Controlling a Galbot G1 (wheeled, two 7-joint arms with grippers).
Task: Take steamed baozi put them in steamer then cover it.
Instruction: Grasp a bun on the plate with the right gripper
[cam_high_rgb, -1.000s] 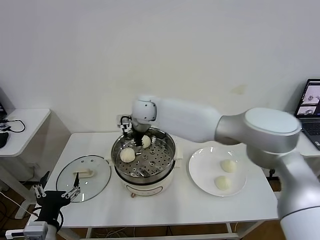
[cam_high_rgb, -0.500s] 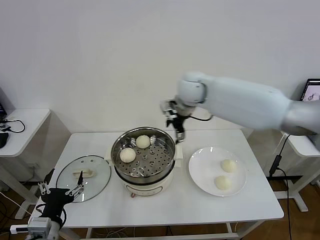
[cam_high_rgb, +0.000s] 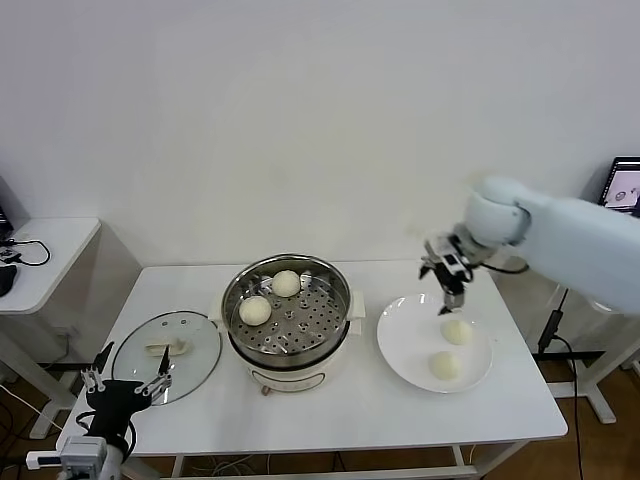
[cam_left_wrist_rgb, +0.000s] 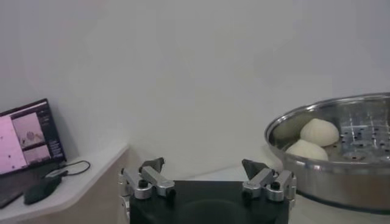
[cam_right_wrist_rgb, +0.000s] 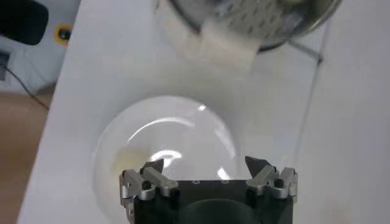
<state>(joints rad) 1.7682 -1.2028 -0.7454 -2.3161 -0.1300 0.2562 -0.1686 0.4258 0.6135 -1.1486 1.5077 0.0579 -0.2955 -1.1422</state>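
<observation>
Reaching for the third bun — right gripper (cam_high_rgb: 446, 296) hanging over the far rim of the plate (cam_high_rgb: 400, 352), jaws spread wide, nothing between them. Nearest of the steamed baozi (cam_high_rgb: 457, 331) sitting just below and slightly nearer the robot than the fingertips, second one (cam_high_rgb: 445, 365) further toward the front edge of the plate. Two more already lying in the steamer (cam_high_rgb: 287, 312), well off to the gripper's left, one (cam_high_rgb: 255, 310) near the front-left of the perforated tray, the other (cam_high_rgb: 287, 283) at the back. Left gripper (cam_high_rgb: 125, 383) parked high beside the table's front-left corner, also spread and empty, next to the glass lid (cam_high_rgb: 166, 355) resting flat on the table (cam_high_rgb: 330, 410). Doing this step well, probably: centring the open jaws over the nearer bun, descending straight down until the fingers straddle its widest part, closing gently — soft dough likely denting or tearing under a hard squeeze. Avoiding scraping the plate and nudging the neighbouring bun. Lid still off, so covering not yet due.
</observation>
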